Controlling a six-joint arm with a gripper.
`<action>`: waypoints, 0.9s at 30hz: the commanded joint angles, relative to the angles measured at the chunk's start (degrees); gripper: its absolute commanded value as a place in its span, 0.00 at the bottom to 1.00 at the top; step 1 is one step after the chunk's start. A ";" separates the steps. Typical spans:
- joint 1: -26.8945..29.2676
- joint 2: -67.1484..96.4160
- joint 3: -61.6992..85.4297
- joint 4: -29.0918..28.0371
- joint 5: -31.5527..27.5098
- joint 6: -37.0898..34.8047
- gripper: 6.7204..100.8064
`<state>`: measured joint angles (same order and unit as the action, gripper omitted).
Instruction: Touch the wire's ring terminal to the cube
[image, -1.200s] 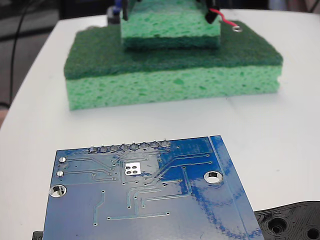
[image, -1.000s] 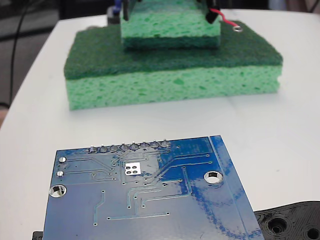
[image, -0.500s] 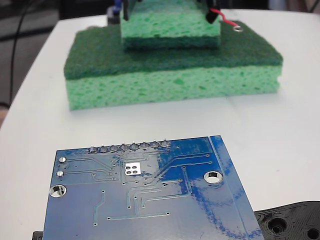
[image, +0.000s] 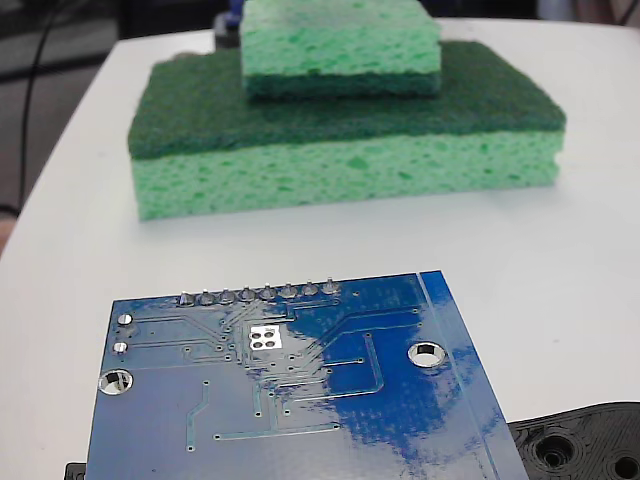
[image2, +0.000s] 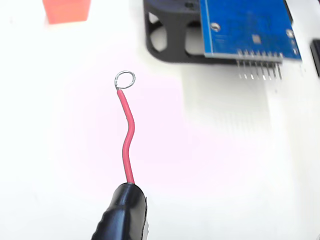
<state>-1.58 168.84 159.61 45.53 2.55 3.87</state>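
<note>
Fingers of your gripper do not show in either view, so you cannot tell whether they are spread or closed. What you do see in the wrist view is the black sleeve (image2: 121, 212) at the bottom edge, near six o'clock, with the wire (image2: 128, 140) rising out of it toward twelve in a gentle S-bend. Its ring terminal (image2: 124, 79) sits at the wire's top end, at about ten o'clock from the frame's centre, over bare white table (image2: 60, 150).

Look to eleven o'clock from the ring and you find the cube (image2: 66, 10), orange-red and cut off by the top edge; ring and cube are clearly apart, with white surface between them. At one o'clock lies the blue board (image2: 247, 30) on a black holder (image2: 167, 40), its row of pins pointing down toward six.

From the fixed view, the same blue board (image: 300, 390) fills the foreground at six o'clock. Behind it, toward twelve, a small green sponge (image: 340, 45) rests on top of a larger sponge (image: 345, 140) with a dark green scouring face.
</note>
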 joint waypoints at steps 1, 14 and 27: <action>-2.90 -10.81 -9.58 -1.58 2.64 0.09 0.99; -8.26 -50.80 -36.83 -10.63 6.50 4.75 0.99; -10.02 -69.96 -46.23 -17.49 5.62 8.88 0.99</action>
<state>-11.60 99.23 114.17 28.30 8.53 12.74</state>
